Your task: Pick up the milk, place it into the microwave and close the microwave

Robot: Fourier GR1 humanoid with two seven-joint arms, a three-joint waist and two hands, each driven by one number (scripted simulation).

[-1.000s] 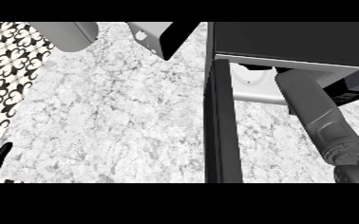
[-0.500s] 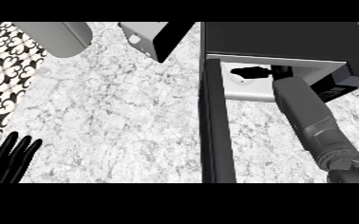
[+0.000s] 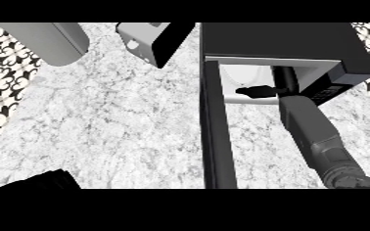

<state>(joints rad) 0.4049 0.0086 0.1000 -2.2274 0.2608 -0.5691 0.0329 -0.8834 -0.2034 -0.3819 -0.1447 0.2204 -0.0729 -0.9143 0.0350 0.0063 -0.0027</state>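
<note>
The black microwave (image 3: 282, 39) stands at the upper right with its door (image 3: 217, 127) swung open toward me, seen edge-on as a dark bar. My right forearm (image 3: 318, 137) comes up from the lower right and reaches into the white cavity (image 3: 242, 73). My right hand (image 3: 259, 91) is inside the opening, mostly hidden under the microwave's top. No milk shows anywhere; whether that hand holds it I cannot tell. My left hand (image 3: 39, 180) rests at the lower left edge, holding nothing.
A grey cylinder (image 3: 51, 41) lies at the upper left beside a black-and-white patterned floor (image 3: 13, 78). A grey box with a black face (image 3: 155, 41) stands left of the microwave. White marble counter (image 3: 123, 117) spreads between them and the door.
My right arm is drawing back out of the microwave, more of the black hand now showing at the opening. The left hand came into view at the lower left and has sunk toward the bottom edge.
</note>
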